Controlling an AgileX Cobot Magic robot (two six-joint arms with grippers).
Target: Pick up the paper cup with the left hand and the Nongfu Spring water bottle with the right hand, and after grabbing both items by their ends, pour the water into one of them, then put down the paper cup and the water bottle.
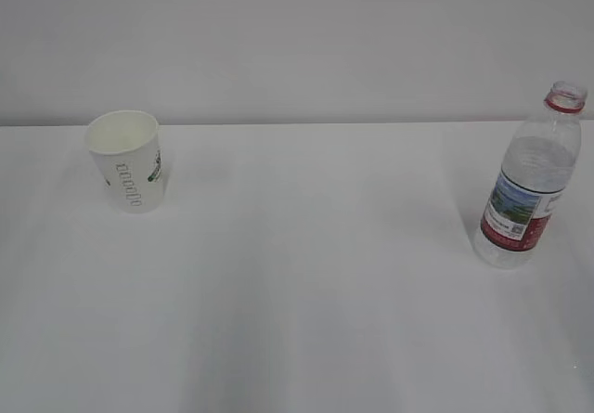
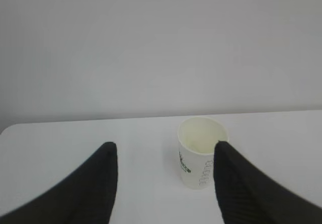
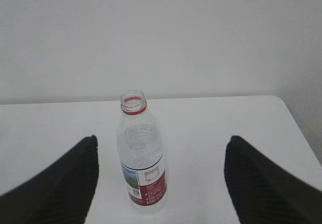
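The paper cup point(image 1: 129, 160) stands upright at the far left of the white table point(image 1: 306, 283); it is white with green lettering. In the left wrist view the paper cup point(image 2: 199, 152) looks empty and sits ahead of my left gripper point(image 2: 163, 151), partly behind the right finger; the jaws are open and apart from it. At the right stands the uncapped Nongfu Spring water bottle point(image 1: 528, 183), with clear water inside. The bottle point(image 3: 141, 156) stands ahead of my right gripper point(image 3: 160, 143), left of centre between the wide-open jaws, untouched. Neither arm shows in the exterior view.
A plain pale wall point(image 1: 297, 32) rises behind the table's far edge. The table's right edge and corner point(image 3: 284, 110) lie well to the right of the bottle. Its left corner point(image 2: 12, 128) shows in the left wrist view.
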